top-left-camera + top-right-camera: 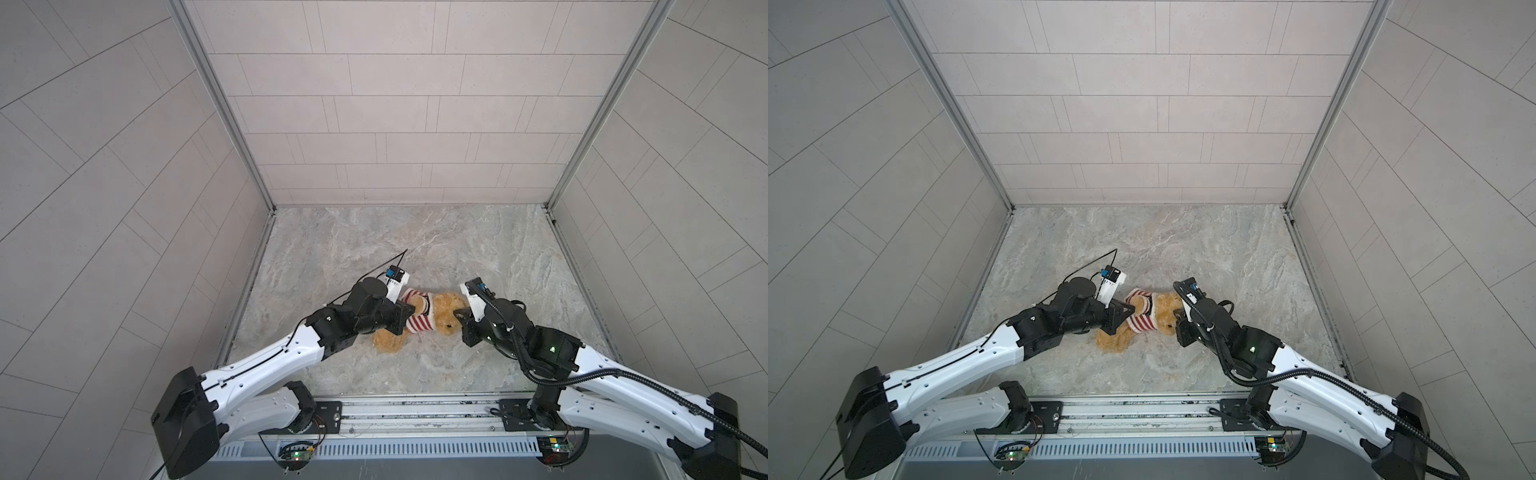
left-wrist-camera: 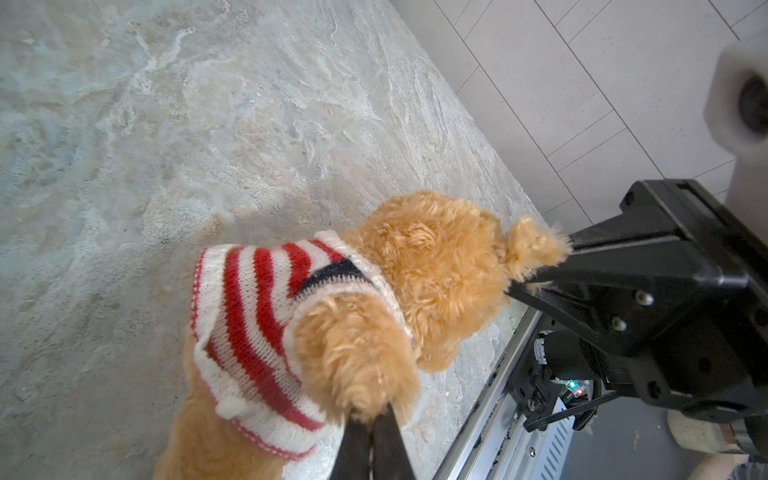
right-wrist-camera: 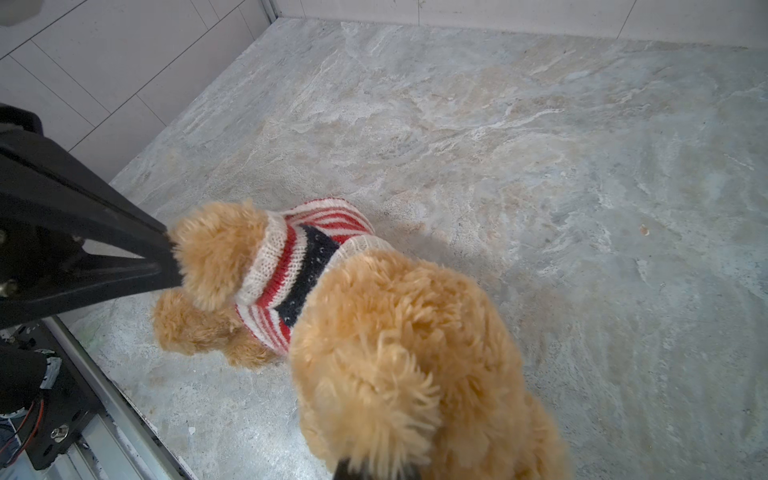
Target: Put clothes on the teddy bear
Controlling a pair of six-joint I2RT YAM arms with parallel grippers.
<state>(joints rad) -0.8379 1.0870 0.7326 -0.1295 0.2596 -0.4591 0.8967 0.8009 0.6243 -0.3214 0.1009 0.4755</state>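
One teddy bear [image 1: 446, 309] [image 1: 1166, 309] lies on the marbled desk [image 1: 478, 249] in the lower middle of both top views, its head toward the right of the frame and its legs toward the lower left. It wears one knitted sweater [image 1: 417, 321], red and white in stripes with a single dark band near the collar, pulled over its trunk. Two arms reach in, one from each lower corner, and each carries one claw. The left claw [image 1: 412, 309] comes from the left of the frame. In the left wrist view its two fingers [image 2: 388, 432] are pressed together on the fluffy arm of the bear that sticks out of a sleeve. The right claw [image 1: 458, 311] comes from the right and meets the bear's head. Seen from the left wrist view, it pinches one ear tuft at its tips, while in the right wrist view fur covers those tips at the bottom edge.
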